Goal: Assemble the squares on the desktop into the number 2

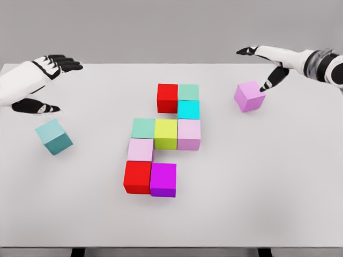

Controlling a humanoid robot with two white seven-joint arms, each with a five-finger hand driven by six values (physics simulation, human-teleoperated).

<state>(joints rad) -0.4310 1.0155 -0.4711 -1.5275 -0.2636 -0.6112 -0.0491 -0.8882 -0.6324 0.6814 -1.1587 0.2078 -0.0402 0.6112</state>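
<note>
No readable text or labels on anything. Left hand (45, 80) at upper left, arm entering from the left edge, fingers (69, 65) released and spread, holding nothing, thumb pointing down-right above the teal cube (53, 137), which sits rotated and alone at left on the counter (268, 187). Centre: nine smooth matte cubes touching in a stepped cluster — mint cube (143, 128), pale pink cube (140, 150), red cube (138, 176) down the left; upper red cube (167, 98), yellow-green cube (166, 134), magenta cube (163, 180) in the middle; green-grey cube (188, 92), cyan cube (188, 110), lilac cube (189, 134) on the right. Violet cube (249, 96) apart at upper right, tilted. Right hand (270, 61) above it, fingers released, one fingertip just at the cube's top right corner; contact unclear.
</note>
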